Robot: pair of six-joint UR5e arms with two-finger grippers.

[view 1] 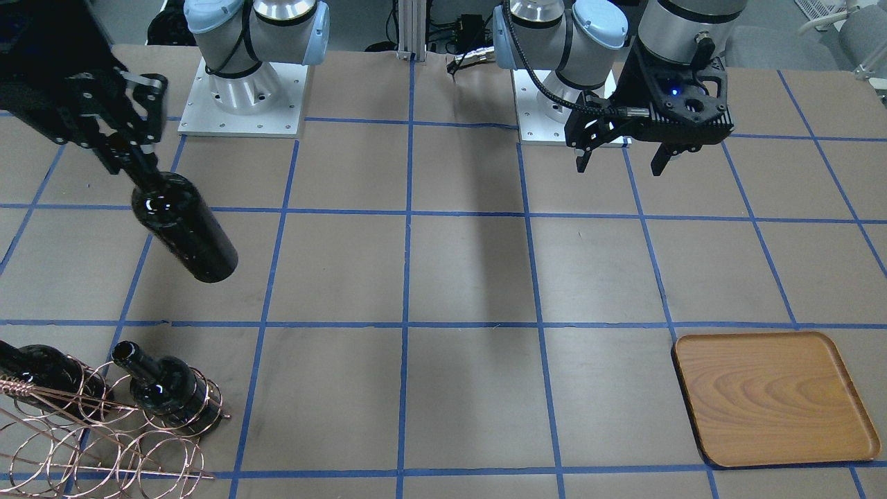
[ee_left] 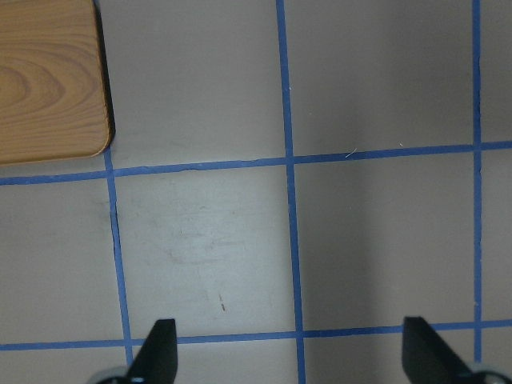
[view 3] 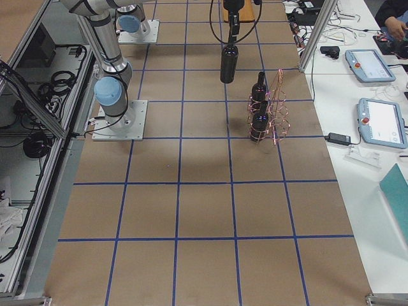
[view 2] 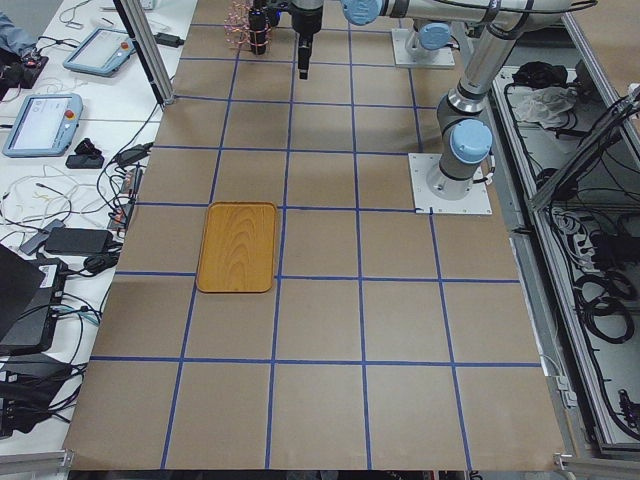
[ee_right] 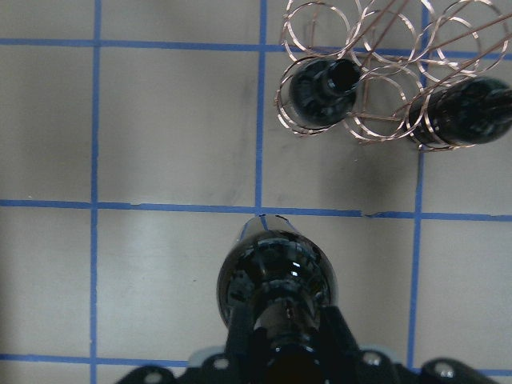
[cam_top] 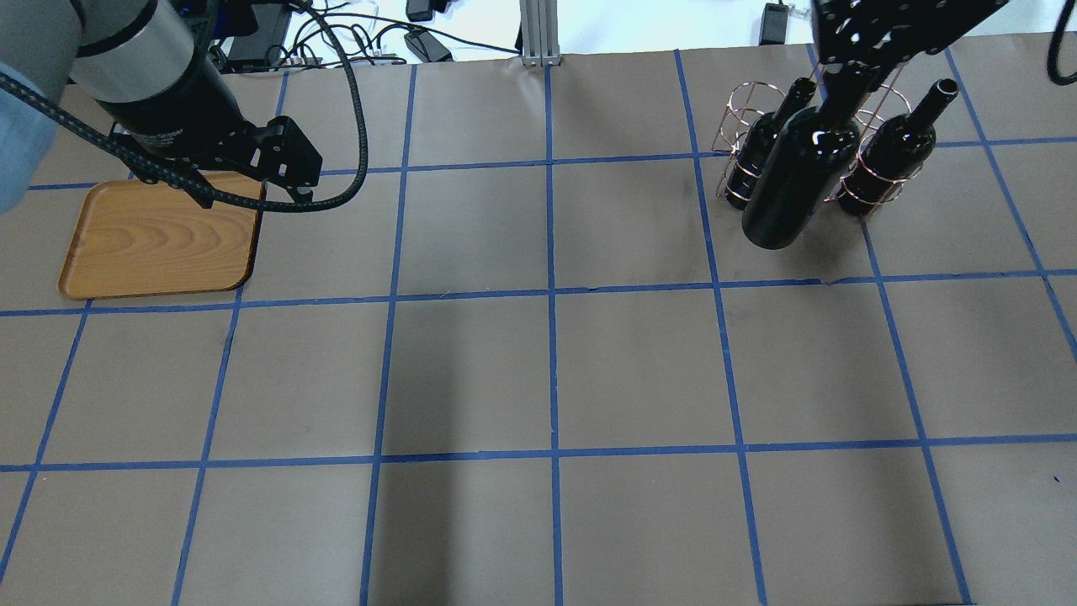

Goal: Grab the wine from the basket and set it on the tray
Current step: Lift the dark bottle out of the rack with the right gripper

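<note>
1. Exterior front-facing view: at about 10 o'clock in the frame, the right claw [view 1: 138, 166] is clamped around the neck of one wine bottle [view 1: 183, 229]. The bottle hangs base-down, lifted off the bench [view 1: 471, 277].
2. The held bottle is outside the basket [view 1: 104, 443]. In the front-facing view the copper wire rack sits at about 7 o'clock, in the frame's lower corner. The bottle hangs above it in the picture, at 12 o'clock from the rack.
3. From the right wrist camera, which looks down the bottle's shoulder, the basket lies at 1 o'clock from the bottle, with bare bench between them.
4. Two other bottles [view 1: 170, 391] are lodged in the basket's rings, side by side, each with its neck poking out of the wire.
5. The left claw [view 1: 619, 166] is open, its two fingers spread wide and holding nothing. It hovers over bare bench near the left arm's base, at about 1 o'clock in the front-facing frame.
6. The tray [view 1: 773, 398] lies flat at about 4 o'clock in that frame, well apart from the held bottle. In the left wrist view, one rounded tray corner shows at 10 o'clock, beyond the open fingers.
</note>
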